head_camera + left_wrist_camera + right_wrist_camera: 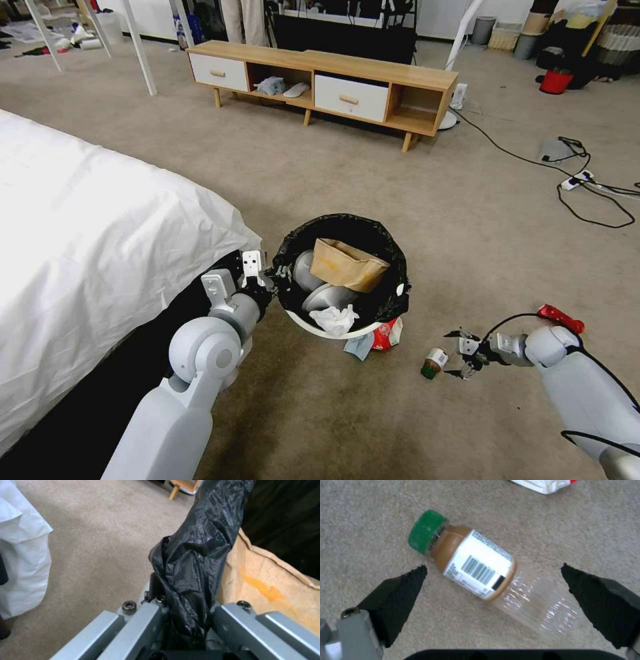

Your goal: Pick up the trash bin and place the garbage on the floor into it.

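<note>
Green-capped bottle [476,577], barcode label, lies between spread right end effector [493,572] pads.

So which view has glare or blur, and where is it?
Right wrist view: glare streaks on the clear body of the bottle, lying between the open right end effector tips. Left wrist view: soft focus on the trash bin liner. Head view: wide-angle bending at the bed.
</note>
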Robot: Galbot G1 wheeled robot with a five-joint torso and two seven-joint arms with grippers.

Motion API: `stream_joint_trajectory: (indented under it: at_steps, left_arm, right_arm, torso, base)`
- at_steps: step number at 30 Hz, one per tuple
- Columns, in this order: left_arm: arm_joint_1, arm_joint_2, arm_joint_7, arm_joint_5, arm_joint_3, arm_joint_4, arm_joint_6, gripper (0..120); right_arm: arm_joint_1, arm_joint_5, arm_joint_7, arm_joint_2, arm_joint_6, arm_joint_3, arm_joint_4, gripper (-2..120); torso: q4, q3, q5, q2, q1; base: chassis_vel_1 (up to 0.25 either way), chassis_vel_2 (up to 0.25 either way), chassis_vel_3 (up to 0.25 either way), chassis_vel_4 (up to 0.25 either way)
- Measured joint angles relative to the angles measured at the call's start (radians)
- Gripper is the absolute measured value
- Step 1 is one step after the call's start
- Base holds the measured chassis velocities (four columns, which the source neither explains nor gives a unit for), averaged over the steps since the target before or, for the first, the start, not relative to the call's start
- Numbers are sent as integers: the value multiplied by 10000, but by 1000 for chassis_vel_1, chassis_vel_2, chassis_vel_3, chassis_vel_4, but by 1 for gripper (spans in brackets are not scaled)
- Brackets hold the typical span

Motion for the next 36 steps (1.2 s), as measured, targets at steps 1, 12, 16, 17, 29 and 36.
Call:
stream_joint_trajectory:
  at_steps: [1, 12, 16, 17, 29, 36]
  left_arm:
    - [-18, -12, 0, 1, 7, 13, -4, 2]
    - [78, 6, 34, 50, -13, 11, -26, 2]
    - [106, -8, 66, 72, -23, 8, -48, 2]
    - [106, -8, 66, 72, -23, 8, -48, 2]
    - [135, 39, 88, 85, 9, 8, -64, 2]
    - [153, 23, 88, 92, 28, -8, -65, 2]
  right_arm:
    - [-2, -10, 14, 20, 0, -43, -23, 100]
    - [334, -233, 310, 284, 27, -296, -636, 100]
    - [459, -232, 357, 366, 23, -388, -716, 100]
    - [459, -232, 357, 366, 23, -388, -716, 100]
    - [445, -235, 761, 480, 38, -448, -1003, 100]
    - [415, -235, 940, 530, 99, -489, -1076, 100]
  torso:
    - [0, 0, 1, 0, 0]
    - [3, 0, 0, 0, 0]
    - [0, 0, 0, 1, 0]
    - [0, 0, 0, 1, 0]
    - [-1, 0, 0, 0, 0]
    - [1, 0, 0, 0, 0]
  base:
    - [0, 0, 0, 0]
    - [0, 0, 0, 0]
    - [0, 0, 0, 0]
    - [0, 0, 0, 0]
    - [0, 0, 0, 0]
    - [0, 0, 0, 0]
